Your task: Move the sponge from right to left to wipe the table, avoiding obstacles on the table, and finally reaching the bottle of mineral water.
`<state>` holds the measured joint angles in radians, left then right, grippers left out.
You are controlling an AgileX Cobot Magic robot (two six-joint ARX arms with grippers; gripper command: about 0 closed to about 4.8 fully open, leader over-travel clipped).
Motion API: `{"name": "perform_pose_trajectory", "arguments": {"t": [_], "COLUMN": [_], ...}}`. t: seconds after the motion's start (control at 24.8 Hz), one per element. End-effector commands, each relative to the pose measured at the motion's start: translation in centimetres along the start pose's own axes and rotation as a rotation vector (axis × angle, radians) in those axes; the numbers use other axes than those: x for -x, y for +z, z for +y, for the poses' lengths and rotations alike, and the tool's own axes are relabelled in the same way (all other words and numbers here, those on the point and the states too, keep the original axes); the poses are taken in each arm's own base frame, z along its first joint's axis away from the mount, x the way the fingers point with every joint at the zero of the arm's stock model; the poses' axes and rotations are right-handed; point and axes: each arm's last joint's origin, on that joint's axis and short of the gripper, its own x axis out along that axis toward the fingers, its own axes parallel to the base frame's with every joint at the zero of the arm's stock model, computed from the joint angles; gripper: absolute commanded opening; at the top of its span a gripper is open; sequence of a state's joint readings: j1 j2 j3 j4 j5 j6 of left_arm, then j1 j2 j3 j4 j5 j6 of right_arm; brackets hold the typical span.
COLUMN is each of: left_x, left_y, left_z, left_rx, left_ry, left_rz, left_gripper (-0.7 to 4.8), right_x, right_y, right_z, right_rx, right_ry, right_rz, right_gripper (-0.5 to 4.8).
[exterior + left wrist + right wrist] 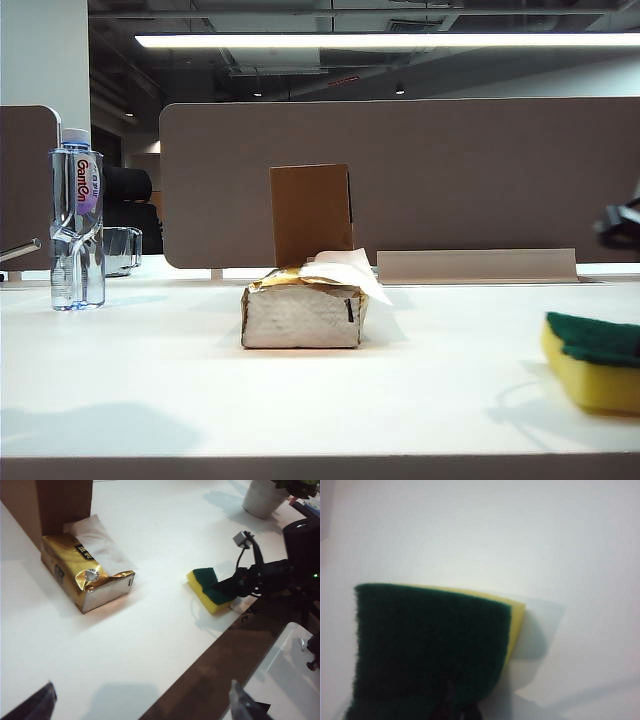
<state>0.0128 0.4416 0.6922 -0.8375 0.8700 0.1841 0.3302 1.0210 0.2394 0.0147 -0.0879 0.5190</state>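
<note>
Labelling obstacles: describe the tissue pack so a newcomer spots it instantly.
On the white table, look mid-table, just in front of the upright brown cardboard box. The tissue pack is the low crinkled gold-and-silver foil packet, the only thing with white tissue poking from its top.

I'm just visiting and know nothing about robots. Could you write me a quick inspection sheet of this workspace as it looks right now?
Surface: white table, bare between the things.
Job's things: sponge, green side up, at the right edge; bottle of mineral water upright at far left; tissue pack in the middle with the cardboard box upright behind it.
Clutter: glass mug behind the bottle; white pot off the table's end.
Hands: right hand shut on the sponge; left hand open, above the table, holding nothing.
Cables: thin wire on the right arm.
Surroundings: brown partition, ceiling light.
</note>
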Motion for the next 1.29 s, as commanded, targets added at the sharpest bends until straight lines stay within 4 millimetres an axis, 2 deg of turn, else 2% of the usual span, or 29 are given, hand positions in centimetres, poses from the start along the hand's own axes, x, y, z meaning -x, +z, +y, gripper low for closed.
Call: {"name": "perform_pose_trajectory", "arguments": {"t": [0.04,0.2,0.4,1.01,1.29], "left_x": [0.0,0.1,0.2,0.2,0.2], "left_y": [0.1,0.1,0.1,0.0,0.0], "left_z": [-0.1,-0.1,-0.3,-0.7,-0.8], "left_rx": [-0.007,-0.006,-0.016,-0.036,-0.043], "left_ry": [-0.006,-0.006,-0.005,-0.03,-0.037], "left_rz": [-0.002,-0.002,-0.01,-0.011,-0.009], "left_gripper": [4.57,4.57,4.57,4.57,4.58], "right_x": [-1.1,-2.3,-3.7,-8.4,-8.5], "right_y": [-0.7,-1.4,-1.9,-3.1,-3.0], "right_z": [0.6,1.6,4.2,14.7,15.1], "right_rx": [-0.029,-0.034,0.014,0.155,0.139], "right_ry": [0.029,0.05,0.078,0.221,0.216], "right_rz": [0.051,0.081,0.106,0.203,0.19], "right_gripper": [-0.09,-0.09,-0.09,-0.09,-0.08]}}
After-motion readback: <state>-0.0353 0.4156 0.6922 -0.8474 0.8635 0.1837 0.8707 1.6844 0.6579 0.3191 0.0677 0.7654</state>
